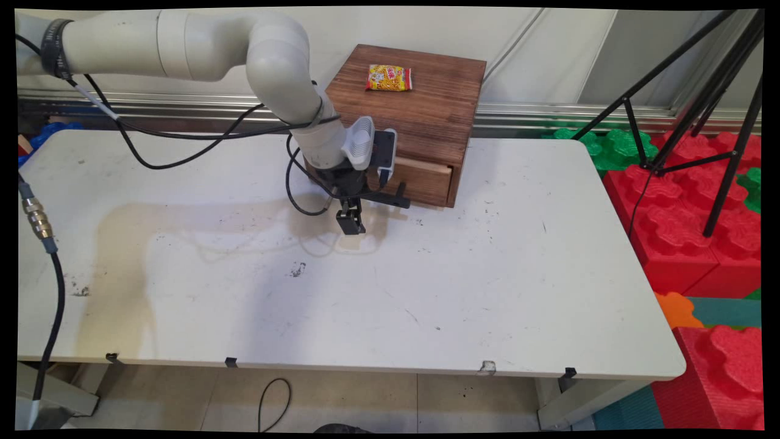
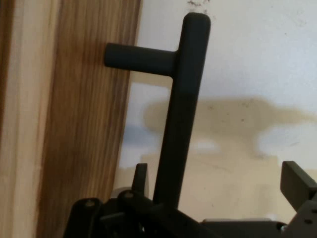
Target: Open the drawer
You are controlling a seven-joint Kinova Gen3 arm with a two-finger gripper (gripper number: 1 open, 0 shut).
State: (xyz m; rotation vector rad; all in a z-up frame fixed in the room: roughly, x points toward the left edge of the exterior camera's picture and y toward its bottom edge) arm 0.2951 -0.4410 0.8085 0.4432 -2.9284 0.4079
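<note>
- Dark-stained wooden box (image 1: 420,100) is seen in the main view at the table's (image 1: 518,256) far middle; its drawer (image 1: 426,180) faces the near side, slightly pulled out.
- The black bar handle (image 1: 390,198) runs lengthwise along the drawer front, parallel to the table.
- A yellow snack packet (image 1: 389,78) lies flat on the box top.
- The gripper (image 1: 351,224) hangs just in front of the handle's left end, pointing down.
- In the hand view, the handle (image 2: 181,114) is seen between spread fingers (image 2: 297,181), ungripped; the wooden drawer front (image 2: 74,124) is left.

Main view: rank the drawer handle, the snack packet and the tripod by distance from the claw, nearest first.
1. Drawer handle: right beside the claw, on the drawer front.
2. Snack packet: on top of the wooden box, behind the claw.
3. Tripod: far right, off the table.
</note>
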